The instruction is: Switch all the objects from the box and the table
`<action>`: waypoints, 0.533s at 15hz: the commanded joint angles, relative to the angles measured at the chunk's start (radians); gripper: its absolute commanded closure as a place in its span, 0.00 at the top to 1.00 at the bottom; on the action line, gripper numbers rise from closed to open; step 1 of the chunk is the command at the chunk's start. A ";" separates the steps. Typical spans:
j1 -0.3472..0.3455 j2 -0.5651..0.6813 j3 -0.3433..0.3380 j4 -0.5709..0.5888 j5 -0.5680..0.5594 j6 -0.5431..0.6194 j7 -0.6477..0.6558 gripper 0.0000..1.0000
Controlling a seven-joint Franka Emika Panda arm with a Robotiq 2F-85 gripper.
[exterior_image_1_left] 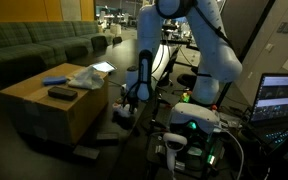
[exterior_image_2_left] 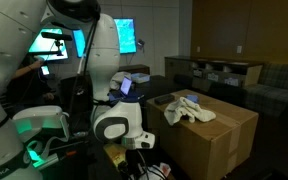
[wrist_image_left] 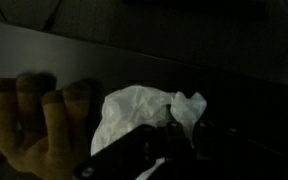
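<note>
In the wrist view a crumpled white plastic bag (wrist_image_left: 134, 115) hangs from my gripper above the black table (wrist_image_left: 94, 60). My gripper (wrist_image_left: 187, 136) is shut, and a peak of the bag rises between its dark fingers (wrist_image_left: 172, 135). In an exterior view the gripper (exterior_image_1_left: 125, 112) hangs low beside the tan cardboard box (exterior_image_1_left: 54, 115). On that box lie a blue flat item (exterior_image_1_left: 55, 80), a dark block (exterior_image_1_left: 62, 93) and some white cloth (exterior_image_1_left: 89, 75). White rags (exterior_image_2_left: 189, 108) also show on top of the box (exterior_image_2_left: 219, 140).
A tan hand-shaped thing (wrist_image_left: 34, 125) lies on the table just left of the bag. A green sofa (exterior_image_1_left: 34, 45) stands behind the box. An open laptop (exterior_image_1_left: 284, 98) and cables sit near the robot's base (exterior_image_1_left: 199, 125).
</note>
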 commanded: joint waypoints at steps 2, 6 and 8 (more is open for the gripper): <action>0.126 -0.206 -0.183 -0.135 -0.037 -0.055 -0.012 0.08; 0.311 -0.293 -0.432 -0.152 -0.062 -0.075 0.017 0.08; 0.423 -0.314 -0.579 -0.133 -0.089 -0.096 0.031 0.09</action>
